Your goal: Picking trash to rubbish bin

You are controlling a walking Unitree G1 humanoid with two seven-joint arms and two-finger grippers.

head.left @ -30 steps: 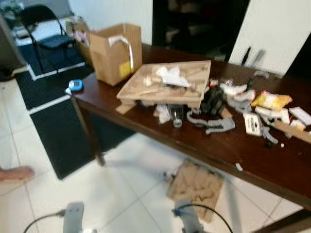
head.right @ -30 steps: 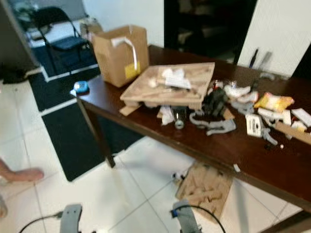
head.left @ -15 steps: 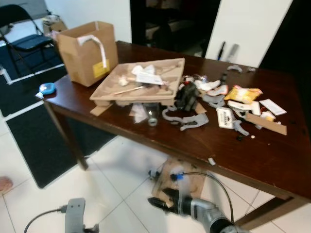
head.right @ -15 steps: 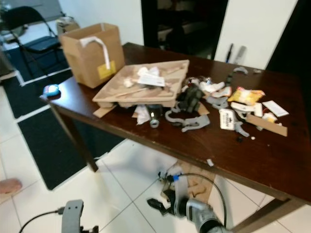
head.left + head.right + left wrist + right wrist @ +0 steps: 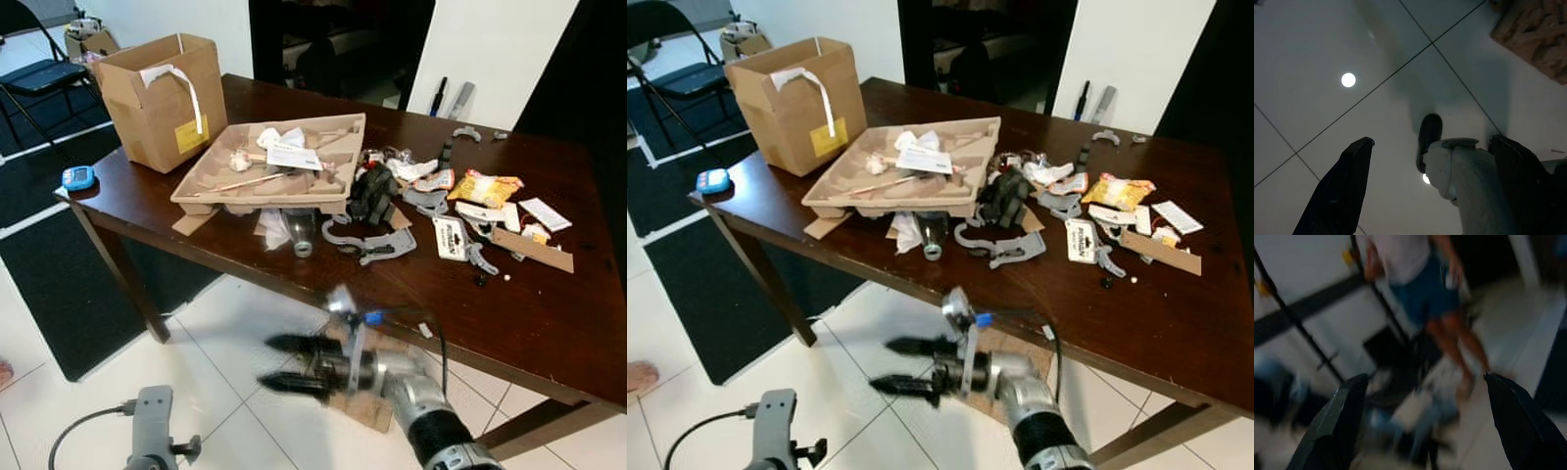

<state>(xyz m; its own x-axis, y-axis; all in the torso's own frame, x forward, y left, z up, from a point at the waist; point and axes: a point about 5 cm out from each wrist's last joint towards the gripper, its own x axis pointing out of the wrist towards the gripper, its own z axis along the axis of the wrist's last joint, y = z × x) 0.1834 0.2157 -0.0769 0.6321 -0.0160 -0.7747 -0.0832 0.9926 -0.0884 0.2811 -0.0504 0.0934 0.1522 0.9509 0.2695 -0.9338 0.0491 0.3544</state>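
Two tools, one at work. Right tool (image 5: 906,365) raised in front of the desk (image 5: 509,313), just above its height, fingers spread wide, nothing between them; motion blur on it. Left tool (image 5: 1425,186) hangs low over the floor tiles, fingers wide apart, empty.

Trash lies scattered on the desk: pulp tray (image 5: 265,166) with paper scraps in it, snack bag (image 5: 485,186), wrappers and card pieces toward the far right, grey plastic parts (image 5: 377,245) near the middle. Brown box (image 5: 162,98) stands open at the desk's left end. Another pulp piece (image 5: 1533,39) lies on the floor under the desk. No bin identifiable in these views.

Step in hand, as judged: lifting the right arm toward the desk clutter. To do it well: clear the desk edge before reaching in, pick one loose light item near the front, keep fingers wide until they straddle it, close only once settled. Person stands in the right wrist view, blurred; keep the swing clear of them.
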